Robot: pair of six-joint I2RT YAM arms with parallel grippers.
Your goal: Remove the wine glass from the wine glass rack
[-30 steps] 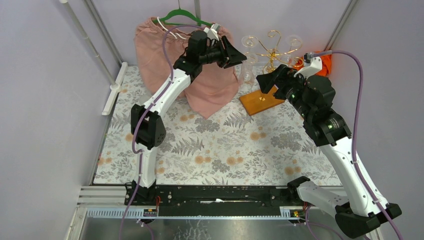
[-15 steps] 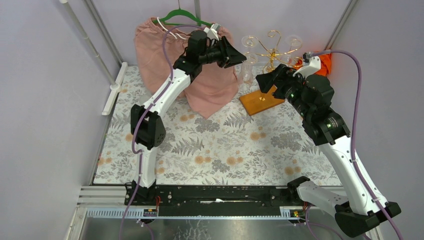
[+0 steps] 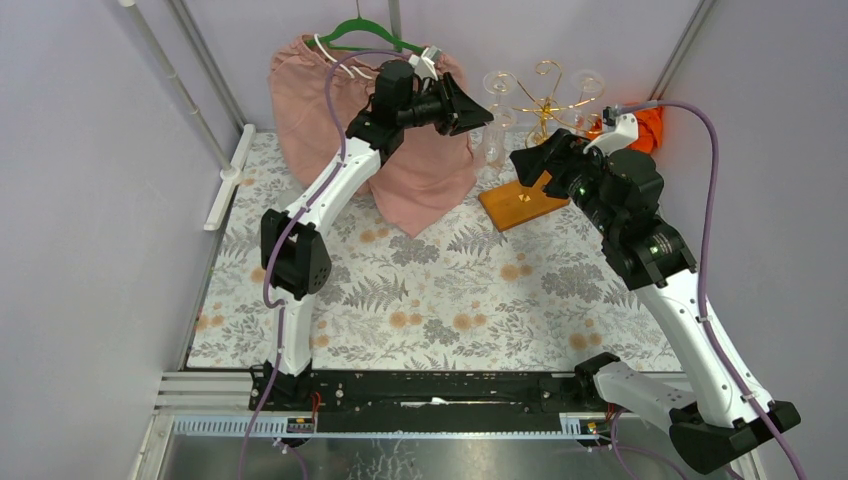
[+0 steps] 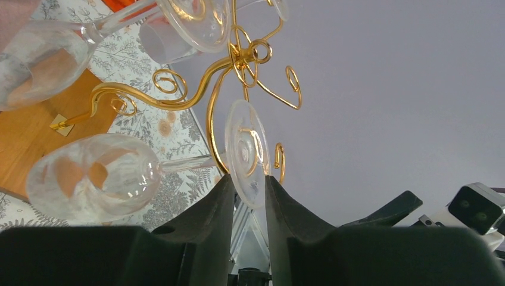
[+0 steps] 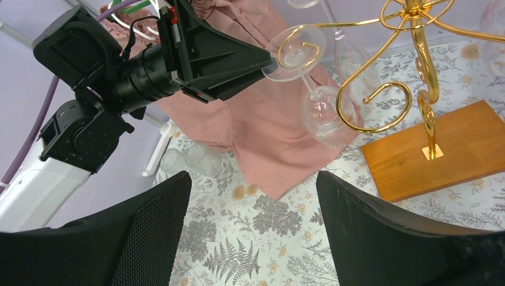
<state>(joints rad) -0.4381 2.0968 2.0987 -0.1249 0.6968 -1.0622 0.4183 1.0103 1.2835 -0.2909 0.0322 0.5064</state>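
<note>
The wine glass rack (image 3: 546, 96) is gold wire with curled arms on an orange-brown wooden base (image 3: 521, 201) at the back of the table. A clear wine glass hangs upside down from one curl, its bowl (image 4: 95, 176) low and its round foot (image 4: 245, 149) up in the wire. My left gripper (image 4: 247, 177) is part open around that foot's rim, still in the curl. From the right wrist view the same foot (image 5: 295, 50) sits at the left gripper's tips. My right gripper (image 5: 250, 179) is open, hovering over the table in front of the rack's base (image 5: 440, 149).
More glasses hang on other arms (image 4: 41, 65) (image 3: 588, 82). A pink cloth (image 3: 400, 160) on a green hanger hangs behind the left arm. An orange object (image 3: 650, 125) sits at the back right. Clear cups (image 5: 190, 158) lie by the white rail (image 3: 228, 175).
The right arm has crept slightly left and toward the rack. The left gripper stays at the same place by the glass foot.
</note>
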